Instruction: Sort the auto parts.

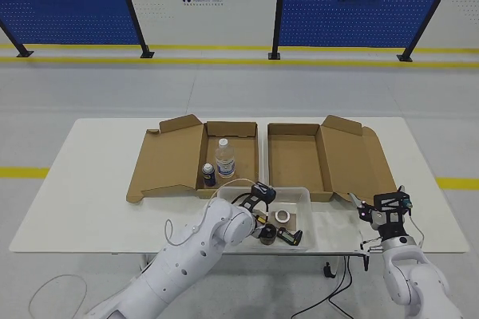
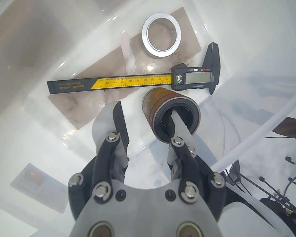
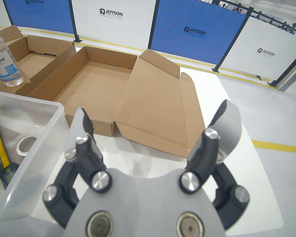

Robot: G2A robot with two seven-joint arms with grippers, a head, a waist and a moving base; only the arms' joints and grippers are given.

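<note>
A clear plastic bin (image 2: 51,25) holds a brown cylindrical bearing (image 2: 160,102), a silver ring (image 2: 145,35) and a black-and-yellow digital caliper (image 2: 128,81). My left gripper (image 2: 146,110) is down inside the bin, open. One finger sits inside the bearing's bore, the other stands outside its wall with a gap. In the top view the bin (image 1: 303,193) is at the table's front centre, with the left gripper (image 1: 263,227) in it. My right gripper (image 3: 153,110) hangs open and empty over the table to the right of the bin (image 3: 27,104).
Two open cardboard boxes stand behind the bin. The left box (image 1: 243,135) holds a clear bottle (image 1: 225,157) and a small dark bottle (image 1: 209,174). The right box (image 1: 294,159) has nothing in it, its lid flap (image 3: 157,114) lying flat in front of the right gripper.
</note>
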